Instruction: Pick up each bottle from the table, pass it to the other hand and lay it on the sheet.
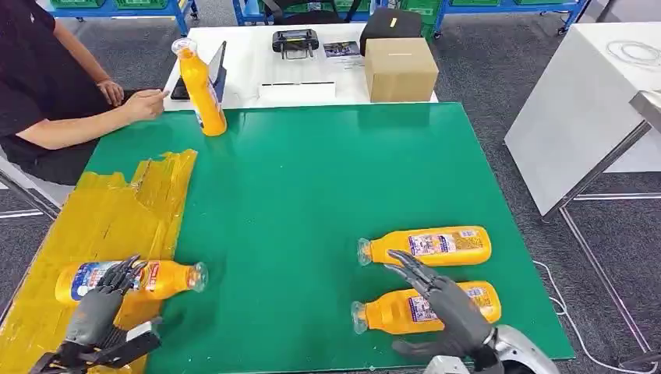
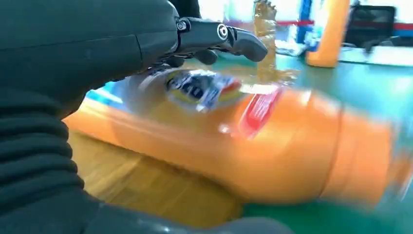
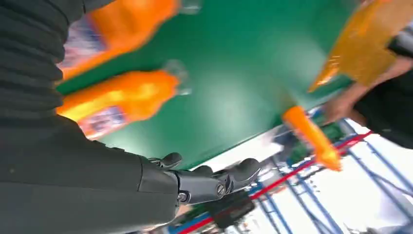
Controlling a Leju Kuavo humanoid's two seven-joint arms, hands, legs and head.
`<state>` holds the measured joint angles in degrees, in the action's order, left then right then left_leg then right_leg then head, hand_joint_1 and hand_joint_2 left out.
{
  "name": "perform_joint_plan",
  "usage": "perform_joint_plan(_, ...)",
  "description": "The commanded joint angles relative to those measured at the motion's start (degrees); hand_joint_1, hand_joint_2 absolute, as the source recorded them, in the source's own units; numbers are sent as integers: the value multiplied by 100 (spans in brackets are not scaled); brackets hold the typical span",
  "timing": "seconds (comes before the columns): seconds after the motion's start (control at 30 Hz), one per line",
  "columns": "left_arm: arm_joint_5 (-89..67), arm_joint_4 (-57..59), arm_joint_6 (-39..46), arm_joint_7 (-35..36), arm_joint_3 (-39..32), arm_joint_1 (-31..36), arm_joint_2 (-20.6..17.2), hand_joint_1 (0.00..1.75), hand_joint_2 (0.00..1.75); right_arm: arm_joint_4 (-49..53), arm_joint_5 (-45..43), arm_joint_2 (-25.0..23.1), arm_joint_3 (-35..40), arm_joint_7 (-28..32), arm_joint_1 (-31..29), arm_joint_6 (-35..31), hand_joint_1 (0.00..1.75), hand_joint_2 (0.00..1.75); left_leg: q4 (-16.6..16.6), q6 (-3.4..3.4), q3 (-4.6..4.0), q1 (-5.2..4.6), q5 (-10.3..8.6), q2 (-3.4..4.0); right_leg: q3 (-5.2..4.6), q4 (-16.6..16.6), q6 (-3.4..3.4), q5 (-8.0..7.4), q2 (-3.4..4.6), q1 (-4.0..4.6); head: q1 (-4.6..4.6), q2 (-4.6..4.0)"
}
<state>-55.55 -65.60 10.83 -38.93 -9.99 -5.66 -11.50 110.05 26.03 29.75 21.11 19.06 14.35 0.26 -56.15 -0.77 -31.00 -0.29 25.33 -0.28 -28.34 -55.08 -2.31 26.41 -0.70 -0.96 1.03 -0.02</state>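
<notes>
While left hand (image 1: 100, 305) rests over bottle (image 1: 132, 279) on sheet (image 1: 117, 210), advise clean upward release, no rolling. Head view: its fingers spread across label, grip uncertain; right hand (image 1: 440, 300) fingers spread above near bottle (image 1: 425, 307), holding nothing. Left wrist view: fingertips (image 2: 243, 43) above bottle, contact unclear. Right wrist view: fingers (image 3: 234, 178) apart, empty.

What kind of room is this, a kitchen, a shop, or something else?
Most likely a robot test lab or workshop, not a kitchen. The green table holds only orange bottles and a taped yellow sheet, a person sits beside it at a white desk, and blue racks line the back.
</notes>
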Motion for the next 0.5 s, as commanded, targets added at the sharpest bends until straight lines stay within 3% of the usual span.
perform_joint_plan(0.03,4174,-2655,-1105,-107,300,-984,282,0,0,1181,186,659,-1172,-517,1711,-406,0,175,-21,1,-20,9,11,-19,-40,-7,3,11,-16,9,-2,0)
perform_joint_plan(0.17,5425,-3398,-3140,-107,-987,-725,1342,0,0,1500,352,1000,-1302,-972,2076,-727,0,175,-31,-2,-73,11,10,-24,-121,-12,2,12,-22,9,-4,0)
perform_joint_plan(0.27,5503,-3416,-3357,-107,-1106,-697,1430,0,0,1506,375,1024,-1320,-1011,2076,-730,0,175,-26,-9,-80,13,12,1,-125,-3,2,8,3,9,-2,0)
perform_joint_plan(0.4,5949,-3305,-4688,-107,-1605,-501,2022,0,0,1055,326,1037,-1512,-1263,1720,-261,0,175,-13,-8,-65,9,11,37,-68,8,-2,-8,42,6,-2,0)
perform_joint_plan(0.5,5904,-3293,-4671,-107,-1581,-468,2060,0,0,924,262,1048,-1538,-1232,1602,-206,0,175,-13,-5,-61,16,11,43,-66,15,1,-11,47,12,0,0)
